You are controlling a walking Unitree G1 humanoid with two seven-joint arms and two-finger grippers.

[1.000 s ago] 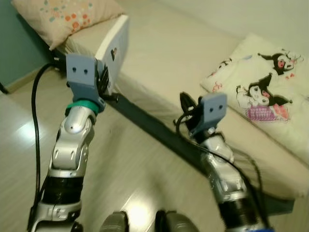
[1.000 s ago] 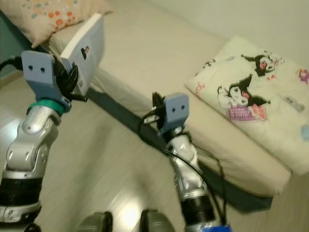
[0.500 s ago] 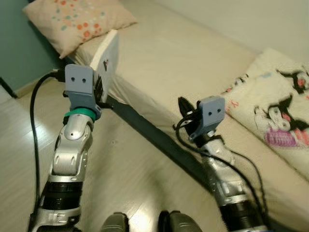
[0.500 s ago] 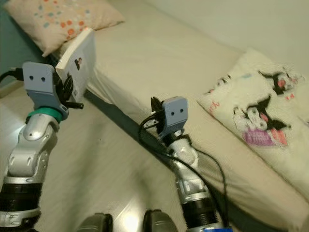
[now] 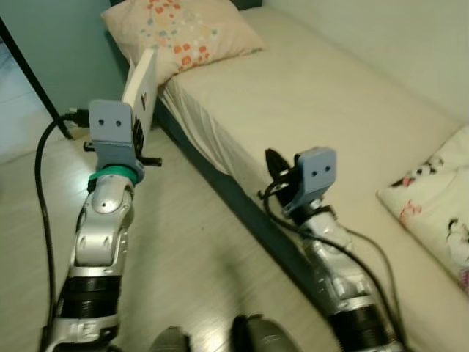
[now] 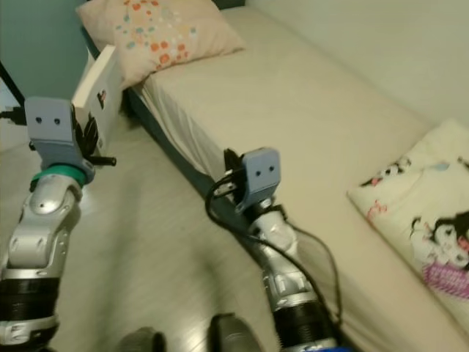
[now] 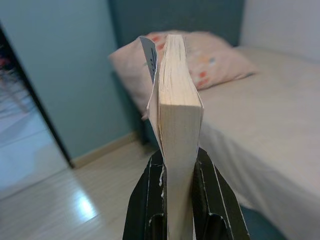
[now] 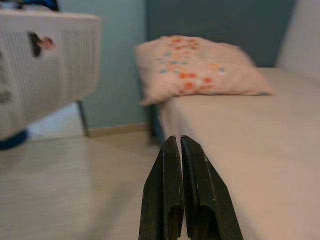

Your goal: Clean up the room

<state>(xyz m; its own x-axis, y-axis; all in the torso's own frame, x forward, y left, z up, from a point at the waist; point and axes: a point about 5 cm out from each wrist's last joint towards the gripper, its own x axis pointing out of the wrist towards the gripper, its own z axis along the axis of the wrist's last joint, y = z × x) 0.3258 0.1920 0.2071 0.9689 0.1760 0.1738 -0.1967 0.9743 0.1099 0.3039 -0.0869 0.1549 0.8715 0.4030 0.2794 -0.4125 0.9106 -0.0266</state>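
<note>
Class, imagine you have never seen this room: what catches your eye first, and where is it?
First, the book held upright in the left gripper, raised over the floor beside the bed. Next, the dotted pillow at the bed's head. The right gripper, fingers shut, holds nothing near the bed's edge.

Pretty clearly a home bedroom: low bed (image 5: 315, 95) with beige sheet, dotted pillow (image 5: 183, 33) at the far end, cartoon-print pillow (image 6: 432, 220), pale wood floor (image 5: 190, 264).
</note>
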